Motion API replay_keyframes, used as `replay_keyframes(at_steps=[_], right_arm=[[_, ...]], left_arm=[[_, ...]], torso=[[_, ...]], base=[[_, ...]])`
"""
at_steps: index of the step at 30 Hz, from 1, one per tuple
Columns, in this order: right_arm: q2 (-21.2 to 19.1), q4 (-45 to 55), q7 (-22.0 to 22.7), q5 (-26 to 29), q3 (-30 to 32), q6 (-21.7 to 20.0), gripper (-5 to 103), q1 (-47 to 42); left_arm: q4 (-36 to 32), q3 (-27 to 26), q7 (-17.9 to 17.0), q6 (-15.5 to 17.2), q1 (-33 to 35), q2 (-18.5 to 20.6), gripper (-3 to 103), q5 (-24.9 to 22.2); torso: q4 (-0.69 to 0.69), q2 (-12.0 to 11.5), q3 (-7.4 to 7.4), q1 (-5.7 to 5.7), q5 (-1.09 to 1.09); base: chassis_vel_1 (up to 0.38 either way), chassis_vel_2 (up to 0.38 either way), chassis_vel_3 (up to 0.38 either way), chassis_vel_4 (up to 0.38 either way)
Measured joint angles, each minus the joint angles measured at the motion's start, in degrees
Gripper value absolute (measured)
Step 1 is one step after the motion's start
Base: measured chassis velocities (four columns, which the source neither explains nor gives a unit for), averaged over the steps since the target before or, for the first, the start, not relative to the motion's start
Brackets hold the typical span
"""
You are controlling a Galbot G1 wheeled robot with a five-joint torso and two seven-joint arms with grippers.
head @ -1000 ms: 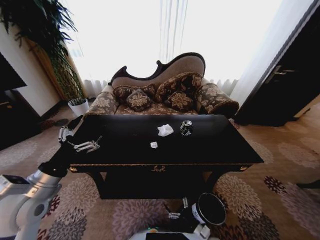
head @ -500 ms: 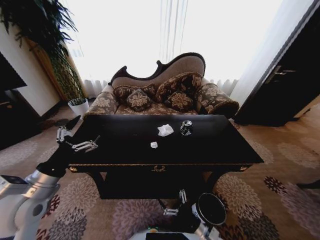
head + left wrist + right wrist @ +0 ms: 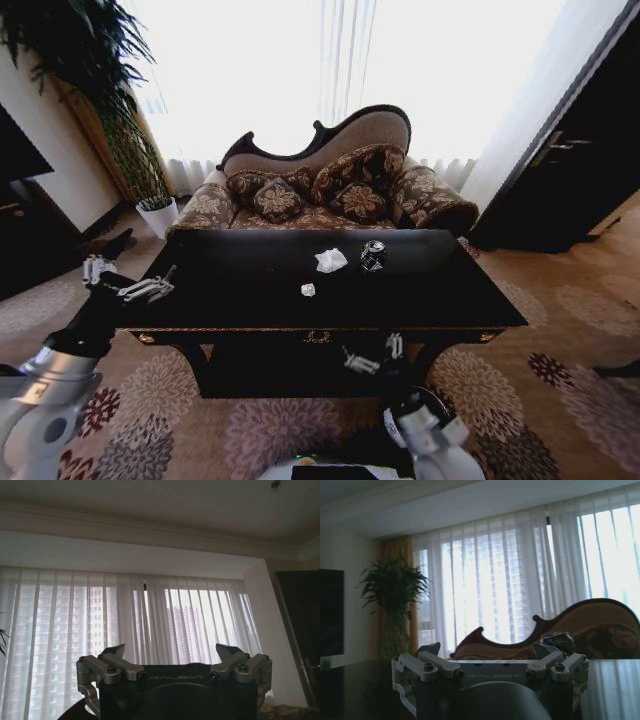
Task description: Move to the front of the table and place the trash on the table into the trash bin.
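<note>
The right gripper (image 3: pixel 371 355), its two fingers spread apart and holding nothing, hangs just in front of the table (image 3: pixel 460 300), higher than the front edge. The left gripper (image 3: pixel 125 282), also apart and empty, floats off the table's left end. On the tabletop, toward the back, lie the crumpled tissue (image 3: pixel 330 260), the dark can (image 3: pixel 373 255) beside it, and a tiny white scrap (image 3: pixel 308 290) nearer the front.

Glossy black wooden table (image 3: pixel 250 290), crumpled white tissue (image 3: pixel 330 261), patterned cloth sofa (image 3: pixel 330 190)
</note>
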Motion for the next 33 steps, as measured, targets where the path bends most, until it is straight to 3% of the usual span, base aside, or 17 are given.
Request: replay_keyframes(at_steps=[2,5,10,12,15,16,21,33], right_arm=[[-0.32,0.5,2.14,0.22,0.15,-1.47,100,0.82],[-1.85,2.32,6.81,2.99,0.44,-6.82,100,3.84],[-4.9,3.22,9.23,7.39,1.28,-12.32,100,7.53],[-5.0,3.22,9.28,7.45,1.3,-12.42,100,7.63],[-9.57,1.07,10.5,8.48,1.59,-15.25,100,11.69],[-9.57,1.07,10.5,8.48,1.59,-15.25,100,11.69],[-17.12,-2.49,11.41,10.37,1.51,-17.76,100,16.51],[-26.24,-12.99,11.58,11.85,-0.8,-18.03,100,24.66]], left_arm=[[-0.03,-0.17,-0.01,0.04,0.0,0.02,100,-0.17],[0.09,-0.34,-0.03,0.15,-0.08,0.15,100,-0.25],[0.17,0.45,-0.06,0.56,-0.4,0.41,100,-0.17],[0.17,0.49,-0.07,0.6,-0.44,0.45,100,-0.17],[0.05,0.31,-0.18,1.04,-0.72,1.2,100,-0.32],[0.05,0.31,-0.18,1.04,-0.72,1.2,100,-0.32],[-0.74,-1.64,-0.21,1.08,-0.12,1.75,100,-1.15],[-0.72,-3.48,-0.95,2.09,-0.42,1.55,100,-4.05]], torso=[[0.0,0.0,0.0,0.0,0.0],[0.0,0.0,0.0,0.0,0.0],[0.0,0.0,0.0,0.0,0.0],[0.0,0.0,0.0,0.0,0.0],[-0.01,0.0,0.0,0.01,0.0],[-0.01,0.0,0.0,0.01,0.0],[0.0,0.0,0.0,0.0,0.0],[0.01,0.0,0.0,0.01,0.0]], base=[[0.0,0.0,0.0,0.0],[0.0,0.0,0.0,0.0],[0.0,0.0,0.0,0.0],[0.0,0.0,0.0,0.0],[0.0,0.0,0.0,0.0],[0.0,0.0,0.0,0.0],[0.0,0.0,0.0,0.0],[0.0,0.0,0.0,0.0]])
